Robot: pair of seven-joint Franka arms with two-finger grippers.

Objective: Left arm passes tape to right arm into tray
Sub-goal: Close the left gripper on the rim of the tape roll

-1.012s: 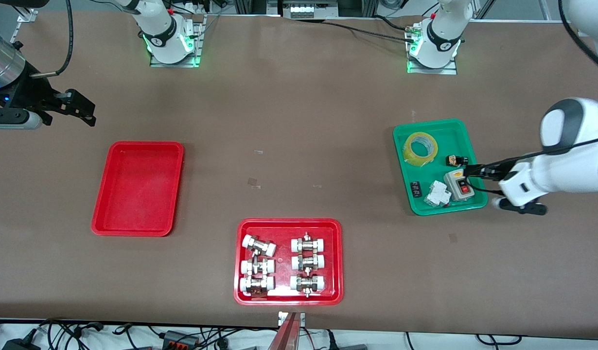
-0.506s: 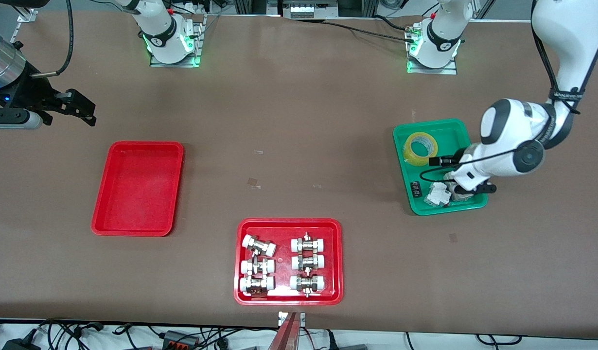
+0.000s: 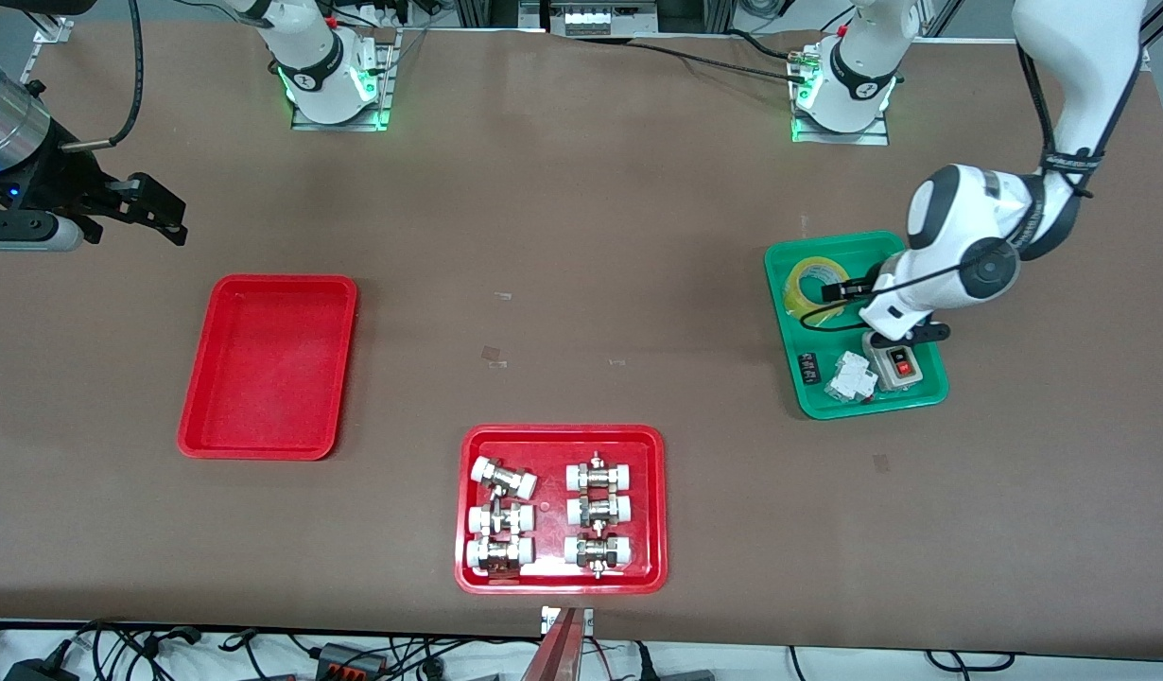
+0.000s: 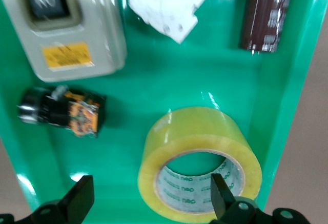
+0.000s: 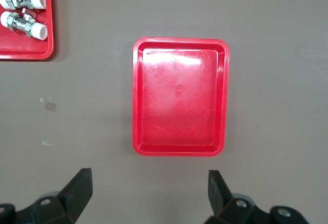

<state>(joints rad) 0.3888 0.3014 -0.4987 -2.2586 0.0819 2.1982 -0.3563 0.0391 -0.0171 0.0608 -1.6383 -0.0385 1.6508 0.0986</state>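
Observation:
The tape (image 3: 812,288), a yellow ring, lies flat in the green tray (image 3: 875,248), at the part farthest from the front camera. My left gripper (image 3: 908,333) hangs open and empty over the green tray. In the left wrist view the tape (image 4: 195,131) lies below my left gripper (image 4: 151,203), with one finger over its ring and the other over bare green bottom. The plain red tray (image 3: 269,364) is empty at the right arm's end of the table. My right gripper (image 3: 147,213) waits open and empty, with the red tray (image 5: 179,96) in its wrist view.
The green tray (image 4: 169,80) also holds a grey switch box (image 3: 893,364), a white part (image 3: 848,376), a black and orange piece (image 4: 64,112) and a dark cylinder (image 4: 266,14). A second red tray (image 3: 657,511) with several white-capped fittings lies near the front camera.
My left arm has moved from the right side of the green tray across it and down toward the tape. My right arm has not moved.

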